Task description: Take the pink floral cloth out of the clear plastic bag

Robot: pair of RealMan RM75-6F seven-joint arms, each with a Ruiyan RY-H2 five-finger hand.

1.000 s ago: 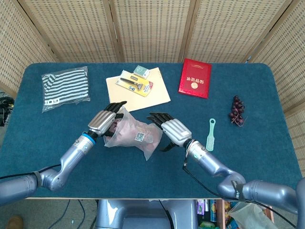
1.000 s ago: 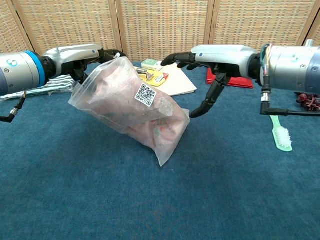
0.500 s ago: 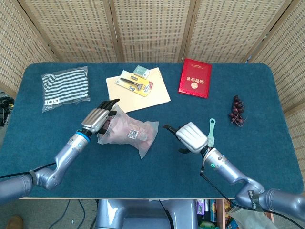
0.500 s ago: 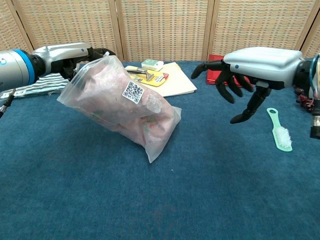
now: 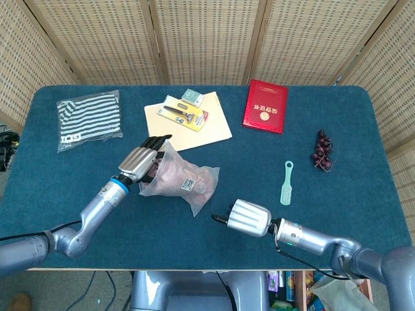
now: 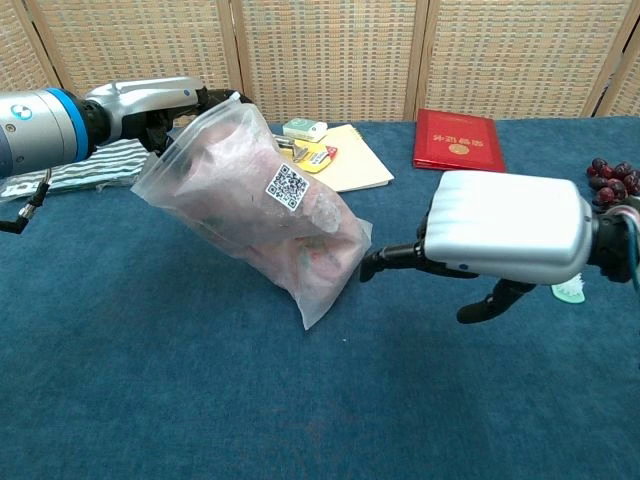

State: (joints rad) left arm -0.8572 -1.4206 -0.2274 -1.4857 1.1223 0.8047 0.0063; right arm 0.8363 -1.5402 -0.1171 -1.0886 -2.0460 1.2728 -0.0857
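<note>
The clear plastic bag [image 5: 183, 184] [image 6: 265, 215] with a QR label holds the pink floral cloth [image 6: 300, 240] inside it. My left hand [image 5: 140, 164] [image 6: 150, 105] grips the bag's upper left end and holds it tilted, its lower corner hanging toward the table. Down near the table's front edge, my right hand [image 5: 245, 218] [image 6: 500, 240] is empty with its fingers apart, its fingertips [image 6: 375, 265] pointing at the bag's lower corner, a short way from it.
A striped packet [image 5: 89, 119] lies at the back left. A beige folder [image 5: 188, 120] with a razor pack and small box lies behind the bag. A red booklet [image 5: 265, 106], grapes [image 5: 321, 150] and a green brush [image 5: 286, 183] are on the right.
My right hand partly closed, pulled back toward the front edge and dropped low. The left hand kept its hold and the bag shifted slightly.
</note>
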